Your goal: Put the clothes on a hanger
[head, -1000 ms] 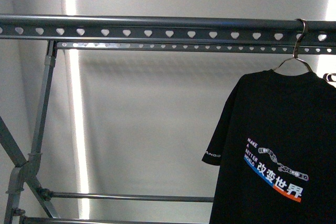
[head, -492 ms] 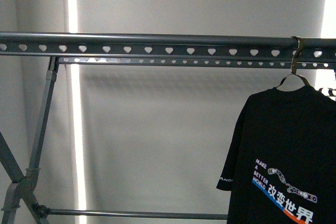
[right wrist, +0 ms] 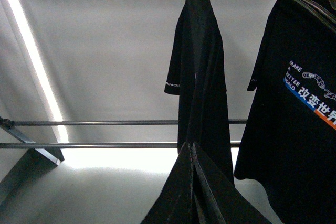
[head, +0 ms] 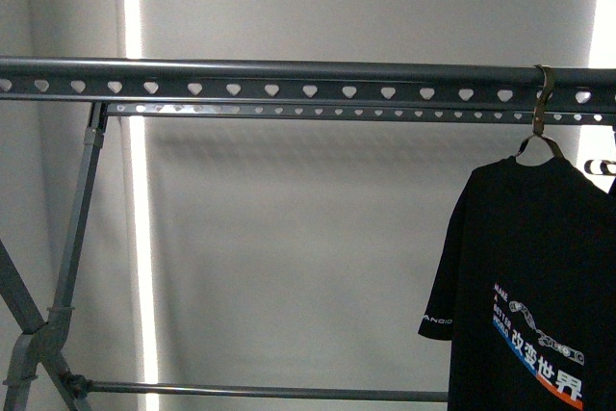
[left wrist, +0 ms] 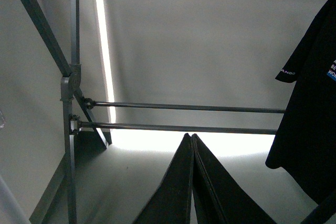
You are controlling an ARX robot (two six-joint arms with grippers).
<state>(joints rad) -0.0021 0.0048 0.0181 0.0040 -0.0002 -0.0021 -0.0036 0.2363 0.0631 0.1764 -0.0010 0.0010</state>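
t-shirt [head: 539,286] hangs by silver hanger hook [head: 542,108] from heart-holed rail [head: 289,79], right of frame; left gripper [left wrist: 191,182] and right gripper [right wrist: 191,187] pressed together, apart from shirt.

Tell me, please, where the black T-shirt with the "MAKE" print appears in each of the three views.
Front view: T-shirt at the right edge, hanging from the rail.
Left wrist view: only its sleeve and side, at the right edge.
Right wrist view: at the right, print visible.
Shared landmark: the paired lower crossbars.

black T-shirt [head: 539,276] hanging, grey heart-holed rail [head: 289,79]
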